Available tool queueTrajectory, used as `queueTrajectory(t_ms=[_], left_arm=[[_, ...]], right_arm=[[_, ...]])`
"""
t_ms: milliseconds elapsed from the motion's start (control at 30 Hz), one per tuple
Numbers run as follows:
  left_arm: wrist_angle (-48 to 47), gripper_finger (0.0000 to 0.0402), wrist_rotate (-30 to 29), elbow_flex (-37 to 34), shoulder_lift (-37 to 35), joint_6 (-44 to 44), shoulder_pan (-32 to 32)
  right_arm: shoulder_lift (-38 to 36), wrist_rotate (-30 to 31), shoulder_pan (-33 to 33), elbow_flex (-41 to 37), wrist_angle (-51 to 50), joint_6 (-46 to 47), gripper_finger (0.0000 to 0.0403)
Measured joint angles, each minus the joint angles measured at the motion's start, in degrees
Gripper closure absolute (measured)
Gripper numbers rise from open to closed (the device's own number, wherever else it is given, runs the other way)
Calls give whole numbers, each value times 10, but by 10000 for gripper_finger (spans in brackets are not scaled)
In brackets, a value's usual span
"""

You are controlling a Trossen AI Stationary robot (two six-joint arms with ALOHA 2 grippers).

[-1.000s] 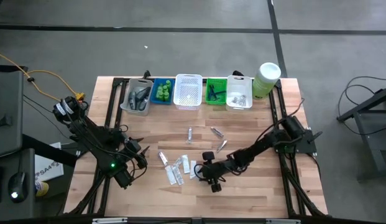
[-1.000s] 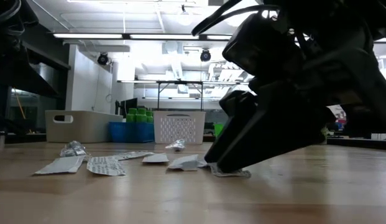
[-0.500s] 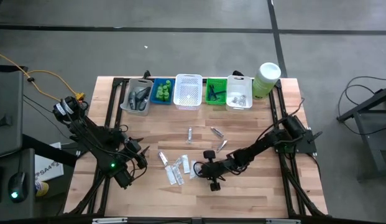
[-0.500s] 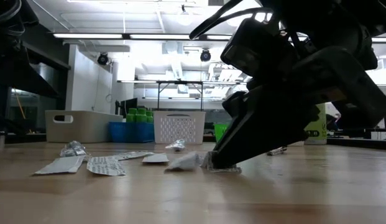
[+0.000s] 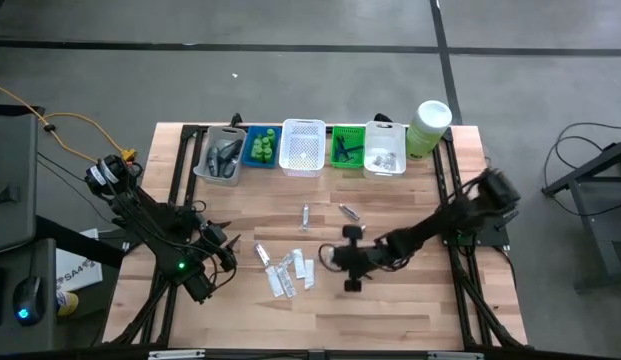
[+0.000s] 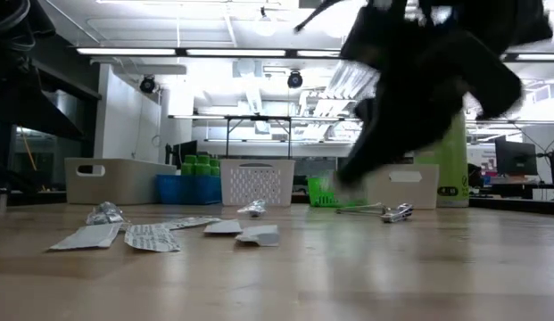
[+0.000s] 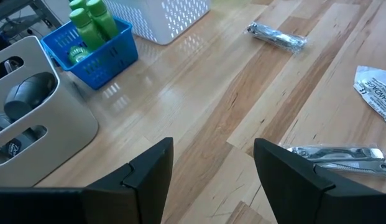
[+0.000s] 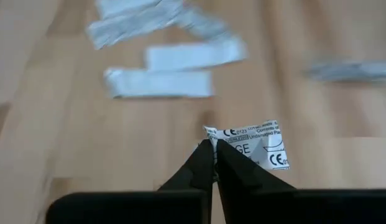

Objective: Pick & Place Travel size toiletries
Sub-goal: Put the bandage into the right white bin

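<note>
My right gripper [image 5: 335, 257] hovers above the middle of the table, shut on a flat white printed sachet [image 8: 255, 146]. More white sachets [image 5: 287, 272] lie flat on the wood just left of it and also show in the right wrist view [image 8: 161, 81]. Small silvery tubes [image 5: 347, 211] [image 5: 305, 215] lie farther toward the baskets. My left gripper [image 5: 228, 245] waits open at the table's left near side, its fingers [image 7: 149, 174] over bare wood, with a silvery tube [image 7: 339, 155] lying beside it. My right gripper pinches the sachet between its two fingertips [image 8: 205, 158] at one edge, near a corner [image 8: 225, 144]. The fingers slant down at it. The sachet is lifted clear of the table and sticks out past the fingertips.
Along the far edge stands a row of baskets: grey [image 5: 221, 155], blue with green bottles [image 5: 261, 147], white [image 5: 302, 147], green [image 5: 346, 148] and clear [image 5: 384, 150]. A pale-green canister [image 5: 428, 128] stands at the far right corner. Bare wood lies along the near edge.
My right gripper, part open low on the table beside the sachets a second ago, has risen and moved slightly toward the table's right and far side. The sachet it was on has come up with it, clear of the wood. The other sachets have stayed put.
</note>
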Motion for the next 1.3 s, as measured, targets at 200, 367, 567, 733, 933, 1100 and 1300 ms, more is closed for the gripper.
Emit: queueTrajectory(t_ms=[200,367,567,733,933,1100,1300], left_arm=[[1,181,0,0,0,0,0],[1,181,1,0,0,0,0],[1,181,1,0,0,0,0],[3,181,2,0,0,0,0],[9,181,8,0,0,0,0],[23,181,17,0,0,0,0],[41,181,36,0,0,4,0]], right_arm=[[-118,96,-38,1,-176,12,399],[-195,149,-95,1,-323,-25,399],[-237,203,-203,2,-402,-133,399],[-237,191,-316,2,-401,-280,399],[-230,176,-433,2,-350,-351,399],[-230,108,-502,2,-341,-378,399],[-228,62,-536,2,-339,-377,399]])
